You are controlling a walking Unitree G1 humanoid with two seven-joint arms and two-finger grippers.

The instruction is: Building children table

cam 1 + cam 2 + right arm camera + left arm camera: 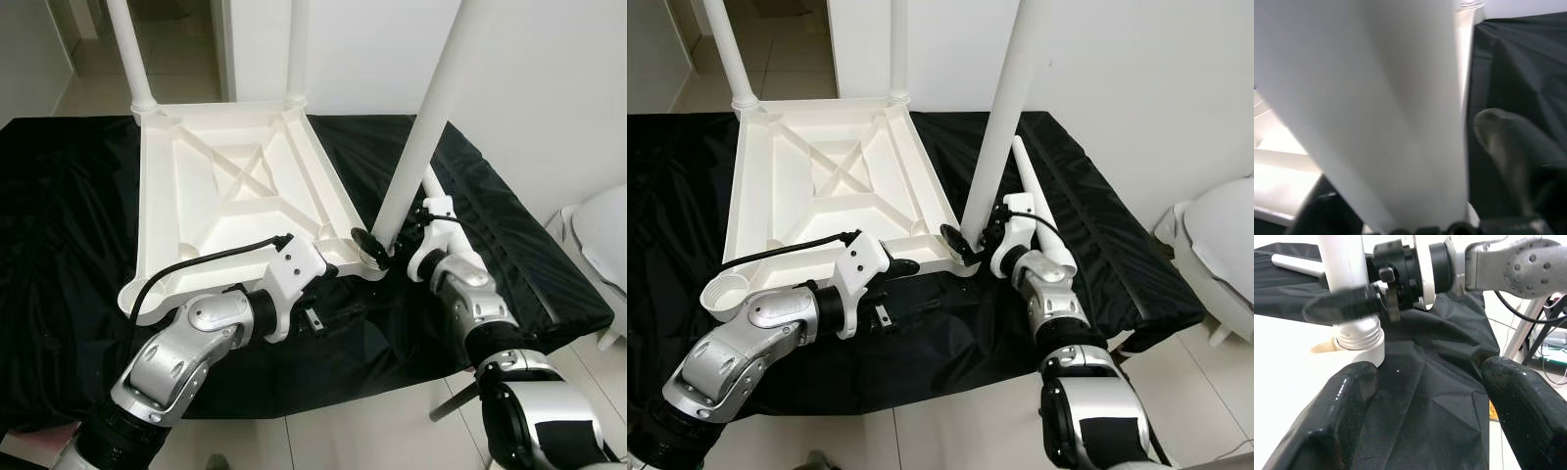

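The white table top (186,211) lies upside down on a black-draped surface. Two white legs (132,54) stand in its far corners. My right gripper (377,247) is open around a third white leg (421,127), standing upright with its threaded base (1359,338) at the top's near right corner. That leg (1376,112) runs between the right fingers (1508,142). My left gripper (893,292) is open beside the near edge, over black cloth, holding nothing. Another leg (1038,196) lies on the cloth behind the right gripper. The near left corner socket (720,294) has no leg in it.
Black cloth (69,245) covers the work surface, whose front edge is close to me. A white rounded object (602,235) stands on the tiled floor at the right. A white wall (549,88) rises behind, and a metal stand leg (451,401) shows below the edge.
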